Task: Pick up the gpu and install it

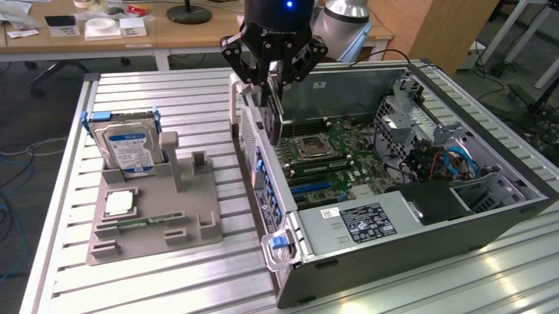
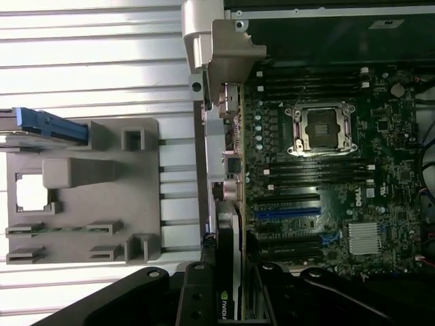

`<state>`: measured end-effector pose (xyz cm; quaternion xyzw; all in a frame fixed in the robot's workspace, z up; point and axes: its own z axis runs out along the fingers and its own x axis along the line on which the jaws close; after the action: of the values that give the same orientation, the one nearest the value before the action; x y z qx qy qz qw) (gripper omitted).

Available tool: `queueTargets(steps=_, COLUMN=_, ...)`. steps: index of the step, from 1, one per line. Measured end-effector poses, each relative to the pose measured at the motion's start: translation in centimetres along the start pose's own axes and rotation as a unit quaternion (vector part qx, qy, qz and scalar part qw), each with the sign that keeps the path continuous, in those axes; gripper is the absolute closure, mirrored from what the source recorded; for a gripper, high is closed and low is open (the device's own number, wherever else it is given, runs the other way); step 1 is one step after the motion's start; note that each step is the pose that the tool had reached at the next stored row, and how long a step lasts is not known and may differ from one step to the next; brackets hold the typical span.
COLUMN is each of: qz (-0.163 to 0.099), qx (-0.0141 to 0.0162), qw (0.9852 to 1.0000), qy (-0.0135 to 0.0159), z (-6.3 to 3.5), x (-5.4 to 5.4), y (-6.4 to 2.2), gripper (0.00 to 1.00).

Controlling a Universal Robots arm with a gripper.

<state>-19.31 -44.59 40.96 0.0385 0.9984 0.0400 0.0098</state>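
Gripper (image 1: pixel 273 77) clamped on gpu (image 1: pixel 275 118). The card hangs straight beneath the fingers, long axis vertical (seen edge-on). Motherboard slots (image 2: pixel 285 212) lie below it, offset toward the case (image 1: pixel 454 216) interior.

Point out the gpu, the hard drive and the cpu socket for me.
gpu (image 1: pixel 276 124), exterior view, on the dark lower part of the card.
hard drive (image 1: pixel 128 149), exterior view, on its blue-white label.
cpu socket (image 2: pixel 321 129), wrist view, on the middle of the socket.

Arm (image 1: pixel 277 12) stands vertical, tool (image 1: pixel 272 90) pointing down, fingers clamped in grip
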Motion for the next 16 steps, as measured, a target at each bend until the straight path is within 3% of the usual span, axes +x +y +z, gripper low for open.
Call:
queueTargets(steps=8, qz=0.0, qx=-0.0001, qw=1.0, qy=0.0, z=0.02, x=-0.9, y=0.07, gripper=0.73)
queueTargets(steps=16, qz=0.0, qx=-0.0001, qw=1.0, qy=0.0, z=0.02, x=-0.94, y=0.07, gripper=0.73)
